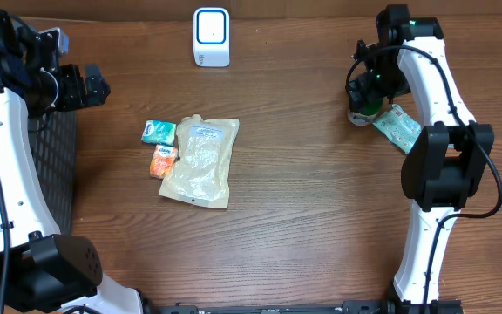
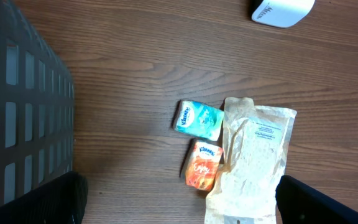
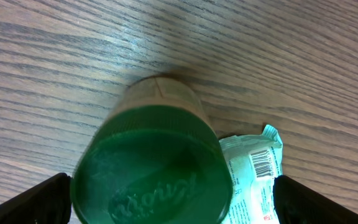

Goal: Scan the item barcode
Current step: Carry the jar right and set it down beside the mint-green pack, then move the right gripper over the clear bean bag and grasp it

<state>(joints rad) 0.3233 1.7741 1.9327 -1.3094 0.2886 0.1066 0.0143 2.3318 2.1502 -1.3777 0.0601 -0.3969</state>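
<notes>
Since the right pincer (image 3: 170,200) hangs straight over the green-lidded round jar (image 3: 151,177), I take that jar as the item to scan. It stands upright on the wooden surface (image 1: 321,227) at the right, well apart from the white box scanner (image 1: 211,37) at the far edge and just beside a teal foil packet (image 3: 257,171) whose barcode faces up. The right pincer is spread wide and released: pads flank the lid, with a clear gap on one side and nothing clamped. The left pincer (image 2: 179,204) is also spread, empty, near the black mesh basket (image 2: 17,112). My read on handling: the jar is rigid, won't crush, and likely has moderate weight; the smooth wall may slip. Grab across the body just under the lid, where the rim acts as a stop. No barcode is visible on the jar from here, so it's probably on the side wall; keep the pads off the label so it can face the scanner.
</notes>
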